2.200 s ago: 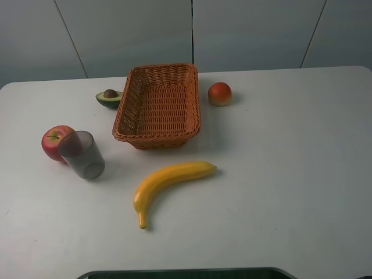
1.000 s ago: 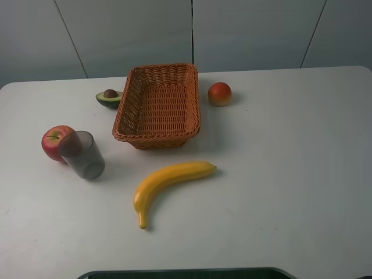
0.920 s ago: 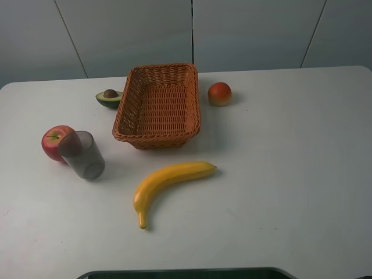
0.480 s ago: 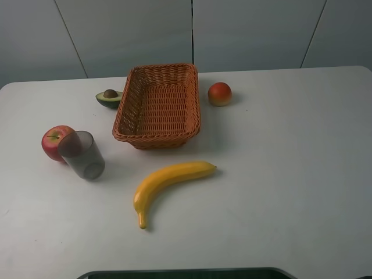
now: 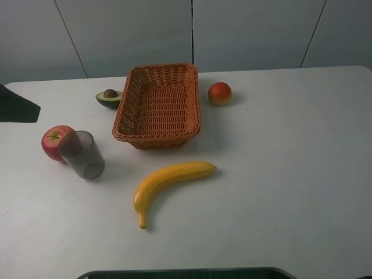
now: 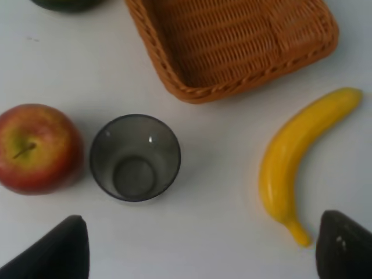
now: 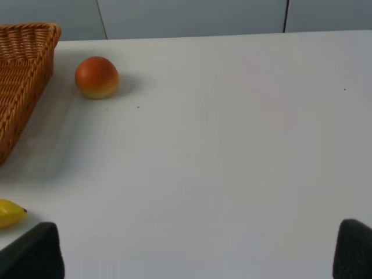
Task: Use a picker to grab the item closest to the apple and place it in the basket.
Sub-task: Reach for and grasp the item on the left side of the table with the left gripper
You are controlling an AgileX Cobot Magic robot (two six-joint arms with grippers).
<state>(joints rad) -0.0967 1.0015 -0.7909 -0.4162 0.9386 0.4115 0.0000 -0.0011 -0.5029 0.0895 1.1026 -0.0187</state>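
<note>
A red apple (image 5: 56, 142) sits at the table's left, and a translucent grey cup (image 5: 84, 154) stands upright touching its right side. The woven orange basket (image 5: 158, 104) lies at the back centre with nothing in it. In the left wrist view the cup (image 6: 135, 157) and the apple (image 6: 38, 147) lie below my left gripper (image 6: 200, 256), which is open and holds nothing; its dark fingertips (image 6: 57, 251) show at the frame's corners. A dark part of the left arm (image 5: 16, 106) juts in above the apple. My right gripper (image 7: 192, 256) is open over bare table.
A yellow banana (image 5: 168, 181) lies in front of the basket. A halved avocado (image 5: 108, 97) rests against the basket's left side. An orange-red round fruit (image 5: 220, 93) sits to its right. The white table (image 5: 290, 174) stretches bare on the right.
A dark part of my left arm has come into the high view at the left edge, above the apple. The objects have not moved.
</note>
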